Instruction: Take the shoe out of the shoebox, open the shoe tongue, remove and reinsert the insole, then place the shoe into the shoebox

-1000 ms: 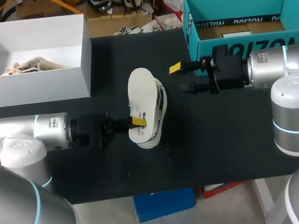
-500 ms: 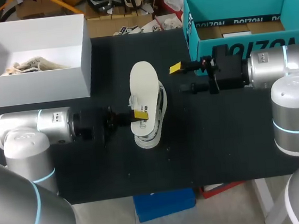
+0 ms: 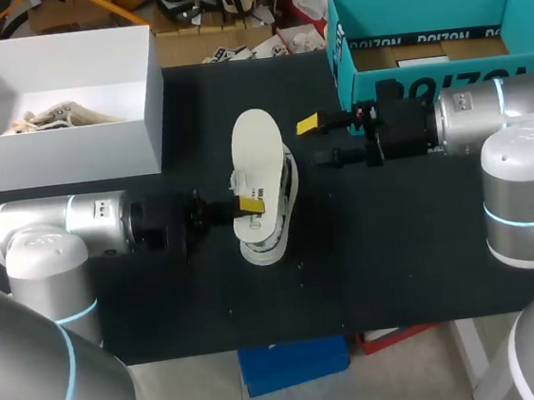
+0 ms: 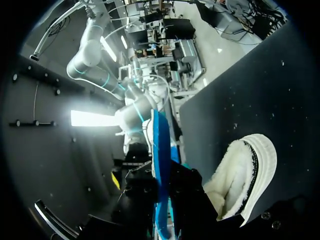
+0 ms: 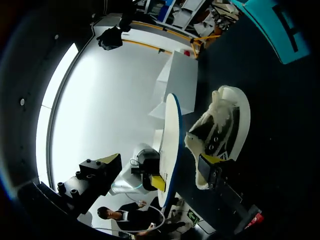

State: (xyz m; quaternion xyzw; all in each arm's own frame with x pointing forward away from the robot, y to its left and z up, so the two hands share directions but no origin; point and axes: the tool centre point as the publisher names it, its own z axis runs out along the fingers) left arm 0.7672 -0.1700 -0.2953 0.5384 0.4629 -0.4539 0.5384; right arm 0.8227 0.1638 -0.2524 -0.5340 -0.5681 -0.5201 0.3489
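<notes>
Right pincer (image 3: 316, 142) has edged toward the shoe (image 3: 288, 188), its fingers wide with nothing between them. Shoe lies mid-desk (image 3: 396, 244), the insole (image 3: 256, 163) held flat above it, clamped in the left pincer (image 3: 246, 205). Shoebox (image 3: 425, 69) stands behind.

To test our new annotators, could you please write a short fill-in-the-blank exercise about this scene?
1. The white insole is gripped by the hand of my ____ arm.
2. The right hand is ____ and holds nothing.
3. The shoe stands upright on the ____, not inside the teal shoebox.

Missing words: left; open; table.
</notes>
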